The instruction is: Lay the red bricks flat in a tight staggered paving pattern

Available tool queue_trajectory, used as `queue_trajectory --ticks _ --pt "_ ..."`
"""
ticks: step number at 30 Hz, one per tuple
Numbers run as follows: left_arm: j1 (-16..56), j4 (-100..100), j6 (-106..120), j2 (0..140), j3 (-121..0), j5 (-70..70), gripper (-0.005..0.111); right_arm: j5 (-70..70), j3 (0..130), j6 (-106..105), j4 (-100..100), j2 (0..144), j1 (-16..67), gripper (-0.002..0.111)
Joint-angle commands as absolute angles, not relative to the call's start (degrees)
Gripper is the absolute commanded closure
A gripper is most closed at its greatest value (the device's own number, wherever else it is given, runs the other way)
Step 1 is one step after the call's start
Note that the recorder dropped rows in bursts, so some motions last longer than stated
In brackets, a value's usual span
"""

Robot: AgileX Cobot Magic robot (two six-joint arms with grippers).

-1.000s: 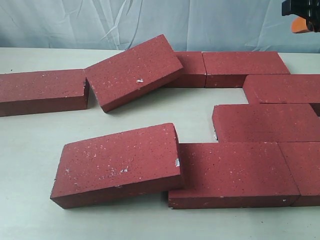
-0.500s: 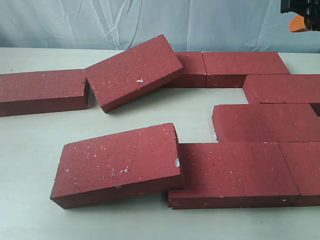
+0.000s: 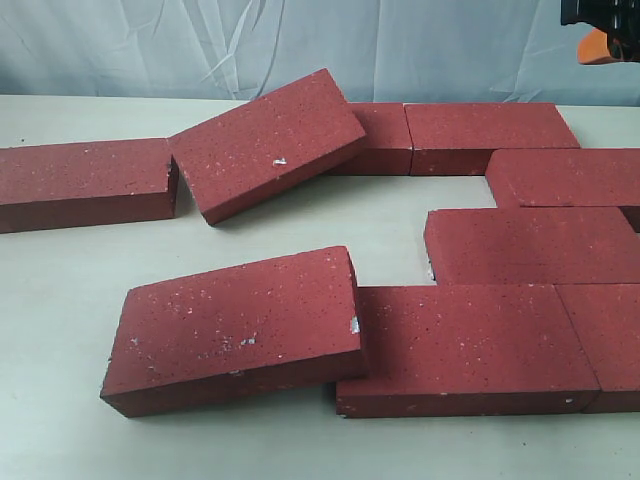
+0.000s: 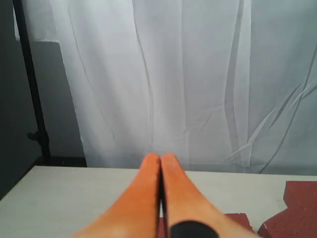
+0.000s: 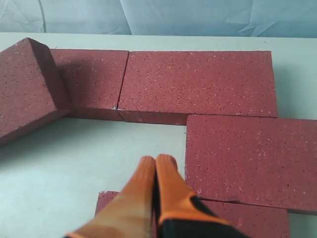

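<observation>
The dark red speckled rectangular paver bricks [image 3: 510, 245] sit on the pale worktop [image 3: 60, 290]. Those on the right lie flat in close, offset rows. Two are not yet seated. The front brick [image 3: 235, 325] is tilted, its right end propped on the flat neighbour in the nearest row. The rear brick [image 3: 265, 140] is skewed and rests partly on the one behind it.

The left end effector [image 4: 160, 158] is clenched on nothing and points towards the white curtain [image 4: 198, 74]. The right end effector [image 5: 156, 161] is likewise clenched and empty, hovering over the far rows.

These bricks look heavy and rigid, with a rough face that should give good friction. Pale chips at the corners suggest brittle edges. Pinching across the two long sides near mid-length, or nudging a side face, seems the safest hold — a grip at one end would probably let the brick swing.
</observation>
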State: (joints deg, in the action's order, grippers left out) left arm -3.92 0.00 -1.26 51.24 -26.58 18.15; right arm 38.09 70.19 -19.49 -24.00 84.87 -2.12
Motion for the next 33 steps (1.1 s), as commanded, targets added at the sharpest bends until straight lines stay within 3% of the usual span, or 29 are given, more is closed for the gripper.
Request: queue_trajectory --ticks 1,21,28,33 --pt "-3.3 -0.6 -3.3 55.3 -27.5 19.0 0.107 37.7 70.5 -19.8 -24.1 84.9 -2.2 0.109" --pt "5.9 -0.4 -4.1 73.8 -34.5 12.4 0.107 37.7 70.5 -20.1 -24.1 84.9 -2.1 0.109" --pt "5.9 -4.7 -4.1 80.0 -44.3 -4.9 0.107 36.5 70.6 -21.4 -23.4 88.6 7.4 0.109" --pt "5.9 -6.1 -4.1 84.2 -47.8 -9.2 0.107 38.8 73.7 -21.4 -20.0 96.1 13.9 0.109"
